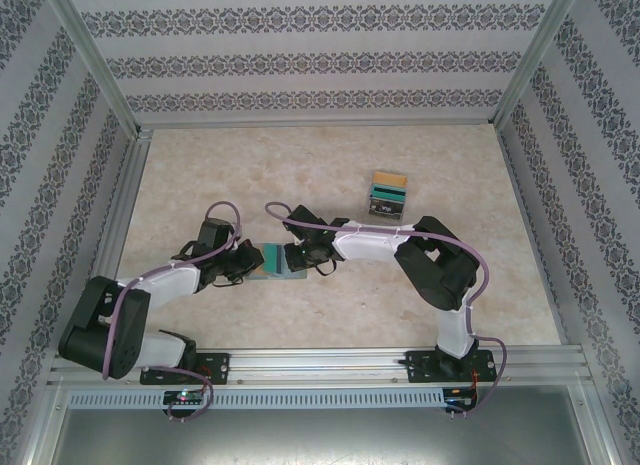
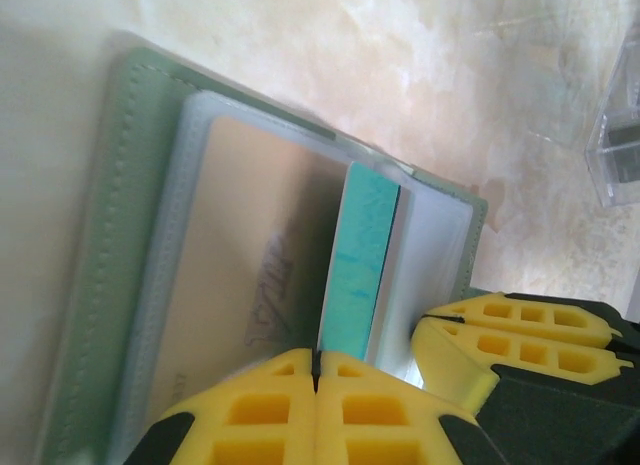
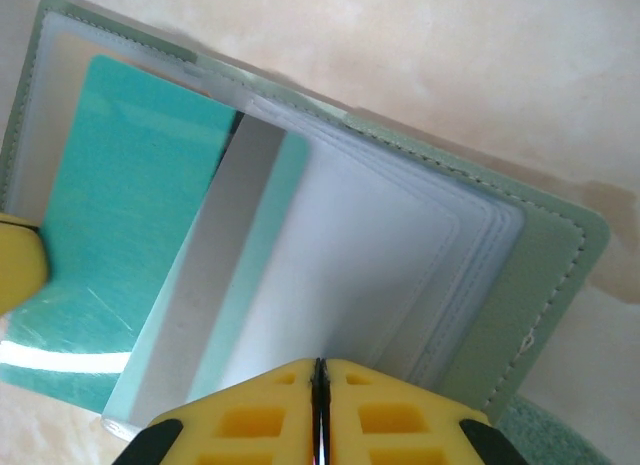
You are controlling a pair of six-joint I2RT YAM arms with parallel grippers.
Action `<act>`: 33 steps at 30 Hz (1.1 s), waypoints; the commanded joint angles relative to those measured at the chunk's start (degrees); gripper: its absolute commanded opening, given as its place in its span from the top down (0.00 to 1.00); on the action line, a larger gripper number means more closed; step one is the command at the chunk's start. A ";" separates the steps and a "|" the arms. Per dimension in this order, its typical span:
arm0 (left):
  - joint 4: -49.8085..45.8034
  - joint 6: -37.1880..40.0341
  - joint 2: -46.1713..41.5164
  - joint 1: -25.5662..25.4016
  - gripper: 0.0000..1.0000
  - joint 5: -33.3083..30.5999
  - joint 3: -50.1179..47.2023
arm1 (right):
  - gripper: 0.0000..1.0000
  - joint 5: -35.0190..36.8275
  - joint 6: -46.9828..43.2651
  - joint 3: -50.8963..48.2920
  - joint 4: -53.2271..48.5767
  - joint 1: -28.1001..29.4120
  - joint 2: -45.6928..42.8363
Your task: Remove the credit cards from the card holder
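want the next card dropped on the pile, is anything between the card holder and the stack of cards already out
Nothing lies on the table between the card holder and the stacked cards, but the right arm stretches across that line above it.

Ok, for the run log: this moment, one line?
grey-green soft folding card holder: open | left jaws: shut | right jaws: slightly open | teal plastic card: inside sleeve

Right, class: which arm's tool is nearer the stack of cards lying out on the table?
Right. The right tool sits on the side of the card holder facing the stack of cards; the left tool sits on its far side.
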 commanded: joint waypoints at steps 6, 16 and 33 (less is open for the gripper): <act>-9.09 4.21 -7.08 2.34 0.97 -4.81 -0.11 | 0.87 -0.19 0.98 -0.51 -1.33 -0.15 0.71; -13.33 4.31 -13.73 2.77 1.00 -5.51 0.91 | 0.86 0.14 0.52 -0.35 -1.23 -0.53 -1.17; 0.35 -6.32 -17.99 2.80 1.00 6.63 2.15 | 0.73 -12.96 12.56 -8.83 15.33 -8.24 -16.64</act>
